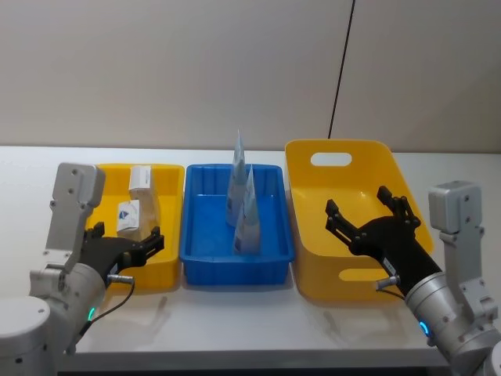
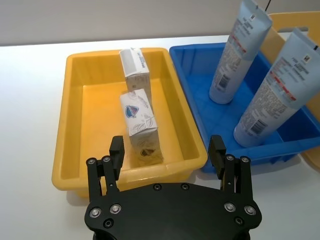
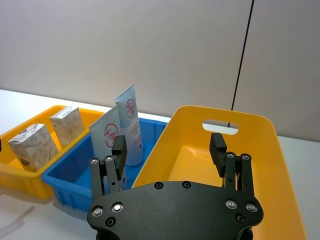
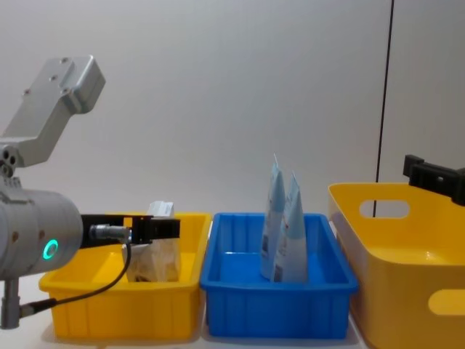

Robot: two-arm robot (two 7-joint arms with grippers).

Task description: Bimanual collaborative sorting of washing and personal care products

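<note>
Black left end effector (image 2: 166, 144) and right end effector (image 3: 167, 141) both spread wide, empty.

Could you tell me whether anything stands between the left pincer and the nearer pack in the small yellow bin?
Nothing visible does. The open left pincer hangs above the small yellow bin's near rim, with the nearer pack straight ahead. The right pincer hovers open over the large yellow bin.
</note>
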